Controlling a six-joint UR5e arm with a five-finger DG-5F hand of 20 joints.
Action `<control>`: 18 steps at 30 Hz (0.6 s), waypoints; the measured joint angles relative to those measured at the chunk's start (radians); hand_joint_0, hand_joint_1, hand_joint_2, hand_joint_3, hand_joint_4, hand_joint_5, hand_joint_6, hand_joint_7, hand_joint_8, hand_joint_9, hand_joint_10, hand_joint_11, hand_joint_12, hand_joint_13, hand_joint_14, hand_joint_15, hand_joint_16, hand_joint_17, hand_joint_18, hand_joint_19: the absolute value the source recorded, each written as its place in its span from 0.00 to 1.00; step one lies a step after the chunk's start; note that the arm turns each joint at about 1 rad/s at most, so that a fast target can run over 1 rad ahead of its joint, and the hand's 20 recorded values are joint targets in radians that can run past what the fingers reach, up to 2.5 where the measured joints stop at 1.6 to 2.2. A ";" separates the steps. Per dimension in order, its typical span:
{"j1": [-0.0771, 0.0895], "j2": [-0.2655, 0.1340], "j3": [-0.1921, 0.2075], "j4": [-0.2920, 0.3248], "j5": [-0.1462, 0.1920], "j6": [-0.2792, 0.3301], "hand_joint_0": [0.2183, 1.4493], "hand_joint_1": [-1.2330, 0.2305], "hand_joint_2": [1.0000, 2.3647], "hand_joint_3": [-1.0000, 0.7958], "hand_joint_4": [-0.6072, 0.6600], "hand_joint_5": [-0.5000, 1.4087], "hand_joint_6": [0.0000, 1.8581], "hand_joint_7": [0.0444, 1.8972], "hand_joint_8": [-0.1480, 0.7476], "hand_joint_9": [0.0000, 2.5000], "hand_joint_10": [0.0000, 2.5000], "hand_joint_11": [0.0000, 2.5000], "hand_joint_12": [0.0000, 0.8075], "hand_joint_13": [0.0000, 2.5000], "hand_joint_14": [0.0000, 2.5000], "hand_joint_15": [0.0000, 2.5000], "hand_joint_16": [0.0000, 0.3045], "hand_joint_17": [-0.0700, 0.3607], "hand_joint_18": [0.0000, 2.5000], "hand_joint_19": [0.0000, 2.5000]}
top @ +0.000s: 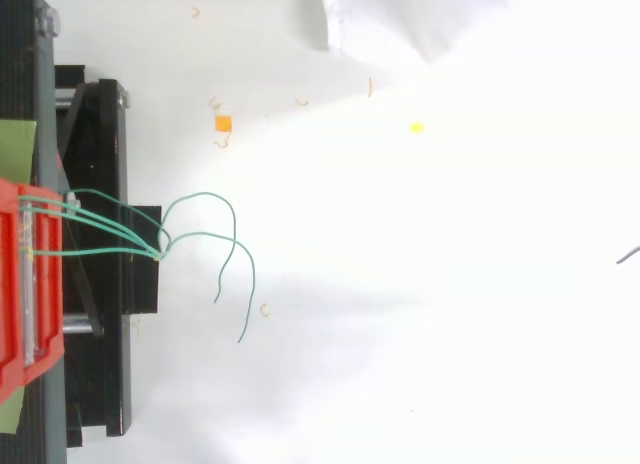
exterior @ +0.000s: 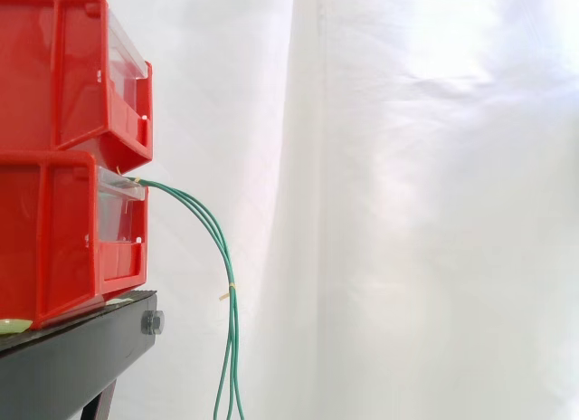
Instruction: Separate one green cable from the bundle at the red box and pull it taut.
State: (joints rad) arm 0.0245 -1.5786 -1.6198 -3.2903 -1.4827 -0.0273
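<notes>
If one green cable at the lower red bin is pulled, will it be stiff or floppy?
Probably floppy yet slightly springy: the green cables leave the lower red bin and droop in a smooth arc. Likely light, being thin. A small tie binds them, so the others may follow one pulled.

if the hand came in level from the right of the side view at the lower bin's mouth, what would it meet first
Probably the green cables arching out of the lower red bin; the way to them looks free, depth unclear.
</notes>
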 measured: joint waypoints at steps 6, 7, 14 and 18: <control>0.006 0.000 0.000 -0.020 0.000 -0.024 0.13 0.50 0.00 0.28 0.54 0.14 0.27 0.30 0.51 0.39 0.00 0.14 0.56 0.41 0.01 0.18 0.31 0.65 0.65 0.22; 0.006 0.000 0.000 -0.021 0.001 -0.032 0.12 0.50 0.00 0.28 0.54 0.14 0.27 0.30 0.52 0.39 0.00 0.13 0.57 0.42 0.01 0.18 0.31 0.66 0.66 0.21; 0.005 0.000 0.000 -0.021 -0.001 -0.111 0.11 0.52 0.00 0.28 0.55 0.13 0.27 0.30 0.56 0.40 0.00 0.11 0.59 0.43 0.01 0.17 0.31 0.66 0.68 0.21; 0.001 0.000 0.000 -0.017 -0.002 -0.127 0.11 0.53 0.00 0.28 0.56 0.13 0.27 0.30 0.59 0.39 0.00 0.06 0.59 0.43 0.01 0.16 0.32 0.66 0.69 0.21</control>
State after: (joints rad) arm 0.0253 -1.5788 -1.6199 -3.3070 -1.4850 -0.1539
